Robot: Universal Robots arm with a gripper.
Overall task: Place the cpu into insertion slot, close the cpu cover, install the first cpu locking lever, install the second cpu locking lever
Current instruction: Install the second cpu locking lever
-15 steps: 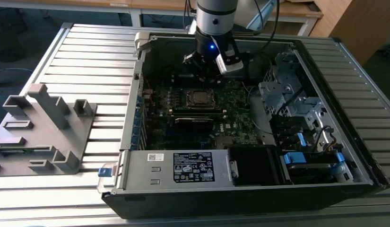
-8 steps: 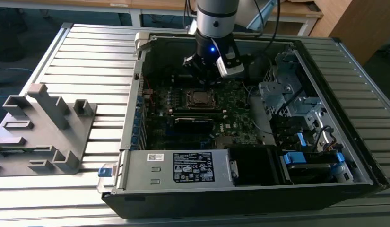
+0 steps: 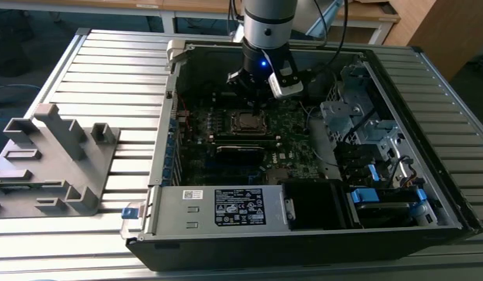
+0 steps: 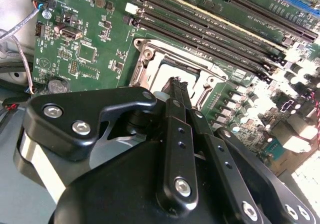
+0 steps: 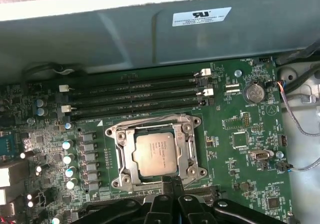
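The cpu, a square chip with a dull silver top, lies in the socket on the green motherboard. The silver cpu cover lies flat around it, framing it through its centre window. Thin wire levers run along the socket's edges; I cannot tell whether they are latched. My gripper hangs just above the socket's near edge, shut with nothing between its black fingers. In the exterior view the gripper hovers over the socket inside the open computer case. In the second wrist view the fingers cover part of the cover.
Memory slots run beside the socket. A black-labelled power supply fills the case's front. Drive bays and cables sit on the exterior view's right. A grey fixture stands on the ribbed table on that view's left.
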